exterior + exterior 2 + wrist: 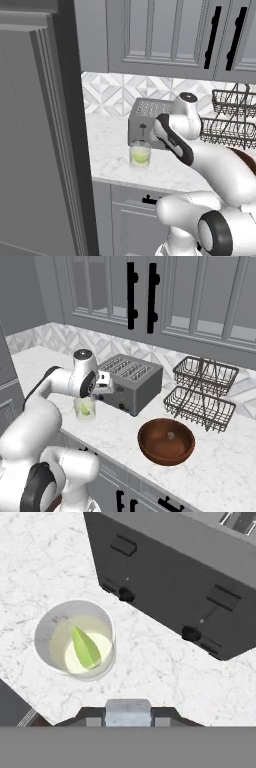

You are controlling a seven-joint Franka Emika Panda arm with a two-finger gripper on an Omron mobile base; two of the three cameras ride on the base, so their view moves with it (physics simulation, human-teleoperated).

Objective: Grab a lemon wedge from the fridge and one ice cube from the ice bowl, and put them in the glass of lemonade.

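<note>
The claw (106, 385) hangs above the marble counter (210, 476) with its jaws closed on an ice cube held between them. Just below it and slightly to its side stands the glass of lemonade (75, 639), upright on the counter, and the lemon wedge (86, 648) sits inside the glass, a yellow-green sliver resting in the pale liquid. Directly ahead of the claw, close beside the glass but apart from it, is a grey toaster (131, 381) with its slots up and its dark knobs and levers facing the glass; its body rises as the nearest obstacle on that side. Farther off, past the toaster, a two-tier black wire basket (204, 392) stands near the tiled backsplash, and in front of it a brown wooden bowl (166, 441) rests on the counter with a small pale ice cube (170, 435) lying in it, well apart from the claw. On the opposite side, beyond the glass, the tall dark grey fridge (35, 140) forms a wall at the counter's end. Panelled light-grey cabinets (200, 296) with black handles hang overhead
</note>
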